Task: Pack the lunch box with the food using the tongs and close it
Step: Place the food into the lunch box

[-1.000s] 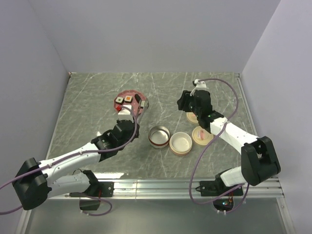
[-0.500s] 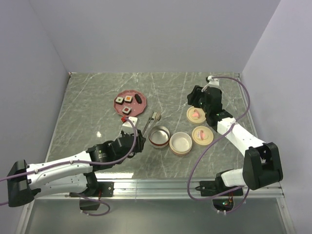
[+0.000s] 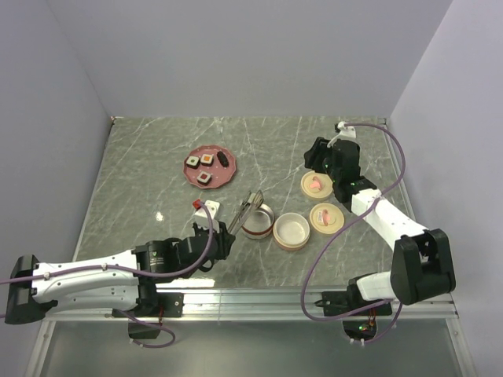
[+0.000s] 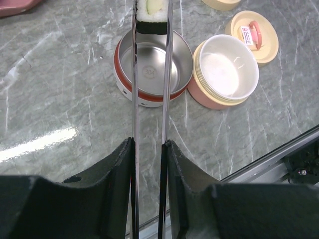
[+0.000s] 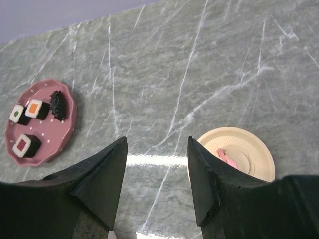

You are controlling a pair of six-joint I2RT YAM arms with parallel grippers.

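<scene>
My left gripper [image 3: 218, 237] [image 4: 148, 144] is shut on the tongs [image 4: 167, 74], with its fingers [image 4: 119, 164] pressing the two slim silver arms together. The tongs' tips [image 3: 253, 199] pinch a piece of food [image 4: 151, 10], white with a green centre and a dark side. It hangs over the far rim of the open steel lunch box bowl [image 3: 257, 221] [image 4: 149, 99], which is empty. Several more food pieces [image 3: 206, 178] [image 5: 27, 145] lie on the pink plate [image 3: 224, 174] [image 5: 52, 142]. My right gripper [image 3: 319, 157] [image 5: 156, 142] hovers open and empty beyond the lids.
A cream, pink-based container [image 3: 291, 231] [image 4: 227, 69] stands right of the steel bowl, touching it. Two cream lids with pink handles [image 3: 316, 184] [image 3: 326, 217] [image 5: 239, 157] lie further right. The table's near edge rail [image 3: 275, 297] runs in front of my left arm.
My left arm has drawn back from the plate toward the near edge, carrying a food piece in the tongs to the steel bowl. The right arm lifted back early and has since held still.
</scene>
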